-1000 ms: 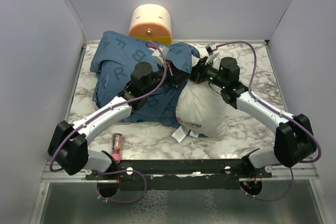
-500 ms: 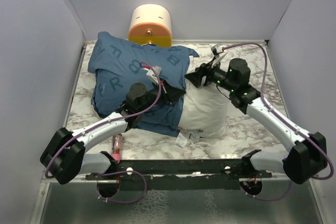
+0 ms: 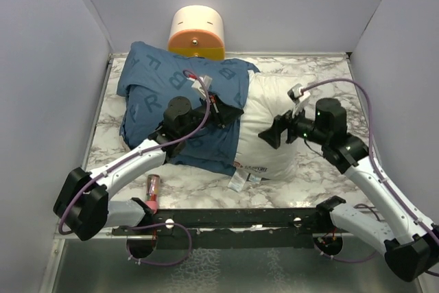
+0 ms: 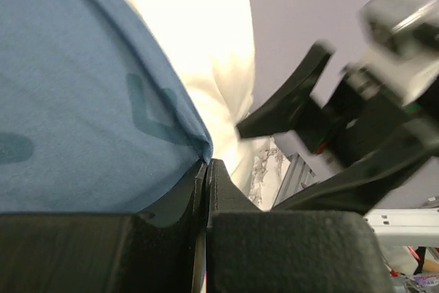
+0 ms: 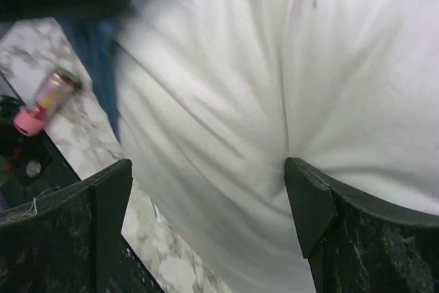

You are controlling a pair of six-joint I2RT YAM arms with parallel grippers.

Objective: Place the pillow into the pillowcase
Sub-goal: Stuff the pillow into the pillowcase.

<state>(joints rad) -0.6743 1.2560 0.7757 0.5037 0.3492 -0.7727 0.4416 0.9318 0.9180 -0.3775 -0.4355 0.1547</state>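
From above, the plump white pillow (image 3: 274, 135) lies mid-bench (image 3: 322, 73), its left side hidden by the letter-printed blue pillowcase (image 3: 154, 90). At the left wrist, the left jaws are clamped together on the pillowcase's hem, and the right arm (image 4: 343, 114) beyond is blurred. At the right wrist, the right jaws stand apart over soft, creased pillow cloth.

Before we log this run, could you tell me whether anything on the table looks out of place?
A small pink bottle lies on its side at the near edge of the table, on the left; it looks like a stray. Otherwise only the pillow stands out: its right part bulges uncovered from the pillowcase.
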